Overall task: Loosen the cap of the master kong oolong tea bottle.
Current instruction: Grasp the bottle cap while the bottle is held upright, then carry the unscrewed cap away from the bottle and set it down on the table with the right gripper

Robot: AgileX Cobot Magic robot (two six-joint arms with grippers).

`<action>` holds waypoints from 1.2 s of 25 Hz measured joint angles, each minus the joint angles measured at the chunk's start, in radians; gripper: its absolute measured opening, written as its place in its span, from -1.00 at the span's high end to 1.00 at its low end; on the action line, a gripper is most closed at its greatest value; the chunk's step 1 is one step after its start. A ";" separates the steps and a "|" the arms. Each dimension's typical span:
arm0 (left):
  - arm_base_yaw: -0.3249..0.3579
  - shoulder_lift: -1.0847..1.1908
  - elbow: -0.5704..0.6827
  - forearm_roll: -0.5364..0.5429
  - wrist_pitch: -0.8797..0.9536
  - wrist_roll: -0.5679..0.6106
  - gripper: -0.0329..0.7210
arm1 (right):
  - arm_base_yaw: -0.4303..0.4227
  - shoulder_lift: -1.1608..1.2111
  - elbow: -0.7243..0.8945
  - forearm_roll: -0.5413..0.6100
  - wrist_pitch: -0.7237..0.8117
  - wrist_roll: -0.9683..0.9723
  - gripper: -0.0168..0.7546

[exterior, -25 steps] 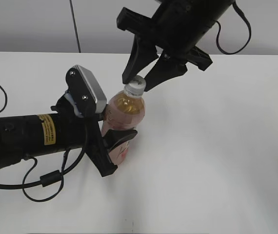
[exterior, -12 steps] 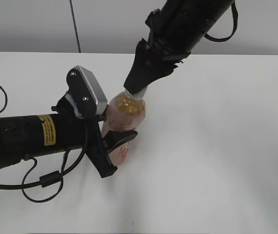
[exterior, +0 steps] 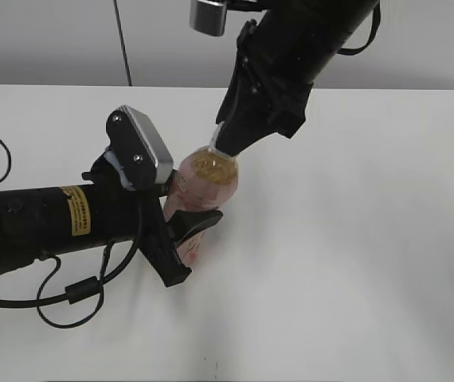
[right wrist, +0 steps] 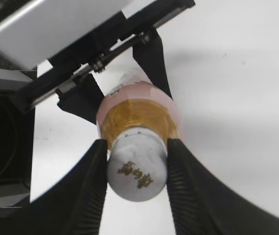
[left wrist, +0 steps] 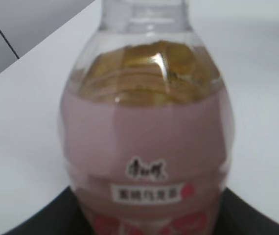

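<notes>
I'm clenching the right pincer (right wrist: 135, 169) on the ribbed cap (right wrist: 137, 171); the left pincer (exterior: 181, 232) below is grasping the smooth, slightly yielding, near-full master kong oolong tea bottle (exterior: 201, 185).

Bottle (exterior: 201, 199) is held at a tilt, left of center. My left gripper (exterior: 181, 227) comes in from the left, jaws on either side of the bottle's body. My right gripper (right wrist: 137, 166) sits above, fingers (right wrist: 93, 171) on both sides of the cap (right wrist: 138, 169) on top.
</notes>
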 joint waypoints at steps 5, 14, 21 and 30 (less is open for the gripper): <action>0.000 -0.001 0.000 -0.013 -0.001 -0.009 0.01 | 0.000 0.005 -0.050 -0.053 0.014 -0.011 0.23; 0.000 -0.001 0.000 -0.003 -0.002 -0.007 0.01 | -0.001 0.005 -0.081 -0.095 0.048 -0.008 0.23; 0.000 -0.001 0.000 -0.038 -0.047 -0.007 0.01 | -0.001 -0.030 -0.081 -0.253 0.059 0.179 0.23; 0.000 0.069 0.000 -0.143 -0.400 -0.007 0.01 | -0.080 -0.028 -0.034 -0.368 0.083 0.520 0.23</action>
